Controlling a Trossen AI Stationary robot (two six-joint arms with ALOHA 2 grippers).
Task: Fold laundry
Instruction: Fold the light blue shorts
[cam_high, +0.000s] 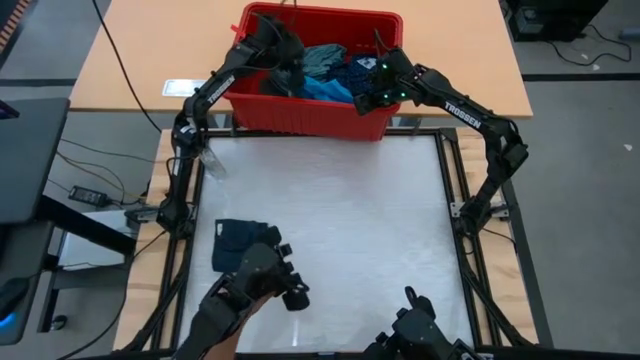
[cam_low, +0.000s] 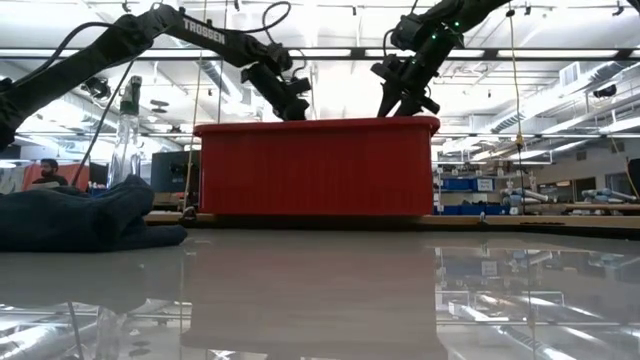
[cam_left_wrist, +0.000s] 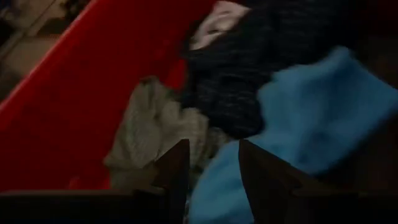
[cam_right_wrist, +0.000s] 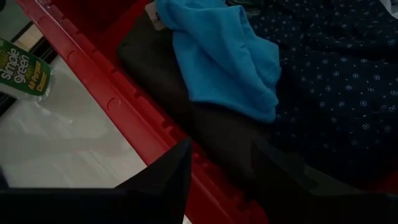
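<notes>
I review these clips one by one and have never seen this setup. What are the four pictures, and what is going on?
Two dark robot arms work at a table. One picture looks straight down, one looks level across the table, and two come from cameras on the arms' wrists. At the far edge stands a red plastic bin full of laundry: a bright blue small one, a navy dotted piece and a grey-green shirt show. The left pincer and the right pincer both hang over the bin with fingers apart, holding nothing. A dark navy small one lies on the table. A spray bottle stands by the table's left edge.
</notes>
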